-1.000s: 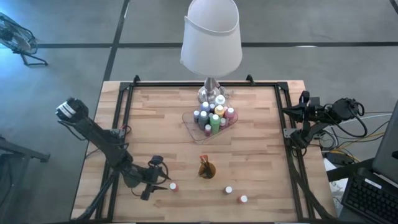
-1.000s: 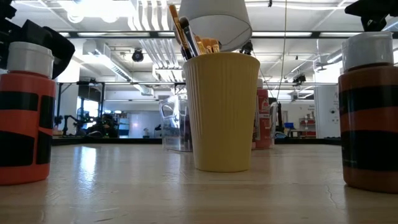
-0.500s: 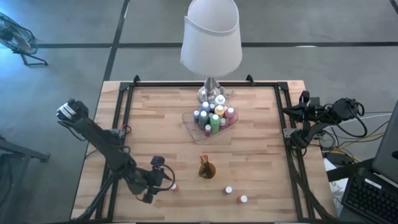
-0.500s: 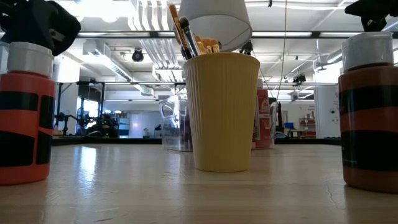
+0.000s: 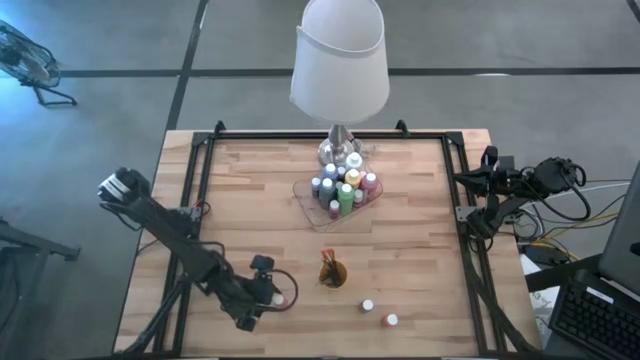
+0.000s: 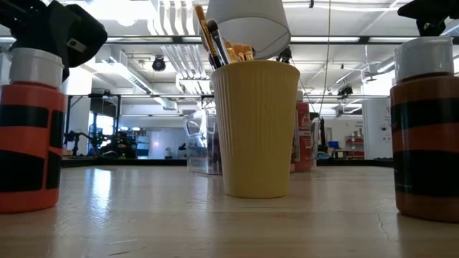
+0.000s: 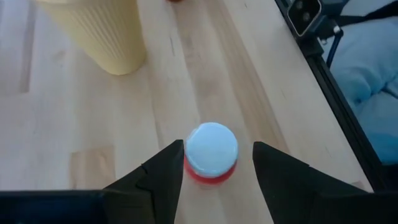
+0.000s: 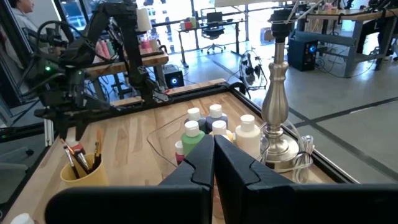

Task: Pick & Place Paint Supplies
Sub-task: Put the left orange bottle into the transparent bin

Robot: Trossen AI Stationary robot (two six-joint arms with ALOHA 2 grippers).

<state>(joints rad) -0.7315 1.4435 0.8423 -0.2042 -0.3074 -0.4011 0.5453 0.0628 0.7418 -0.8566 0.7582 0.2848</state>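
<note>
While the right hand [image 8: 213,163] rests closed, the left hand [image 7: 214,163] stands open above a white-capped red paint bottle [image 7: 212,152] on the wooden tabletop [image 7: 74,124].

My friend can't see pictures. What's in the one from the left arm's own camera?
The left gripper is open, one dark finger either side of a small red paint bottle with a white cap, standing on the wooden table. A ribbed yellow cup stands farther off.

Robotics laboratory — a wooden workbench [image 5: 400,220] on a bare concrete floor [image 5: 120,100], backed by office chairs [image 8: 214,28], equipment benches [image 8: 348,37] and exposed ceiling ducts [image 6: 136,79].
</note>
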